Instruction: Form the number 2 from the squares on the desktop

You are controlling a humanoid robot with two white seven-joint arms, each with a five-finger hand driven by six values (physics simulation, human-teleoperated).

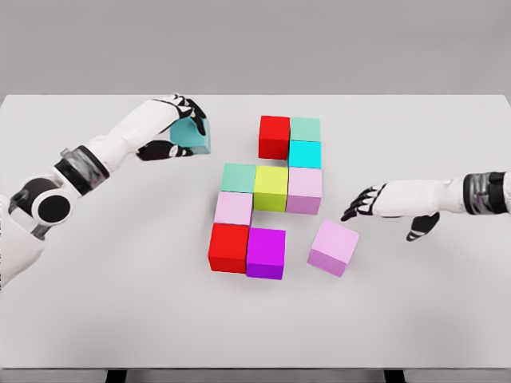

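Coloured cubes form a partial figure on the white table (120, 319). A red cube (274, 136) and a green cube (305, 129) make the top row, with a cyan cube (304, 154) under the green one. Below lie a green cube (238, 177), a yellow cube (271, 187) and a pale pink cube (304, 190). Then come a pink cube (233, 208), a red cube (229, 247) and a magenta cube (266, 253). A loose lilac cube (334, 247) sits tilted at the lower right. My left hand (180, 128) is shut on a teal cube (192, 136) at upper left. My right hand (371, 203) hangs open just right of the figure.
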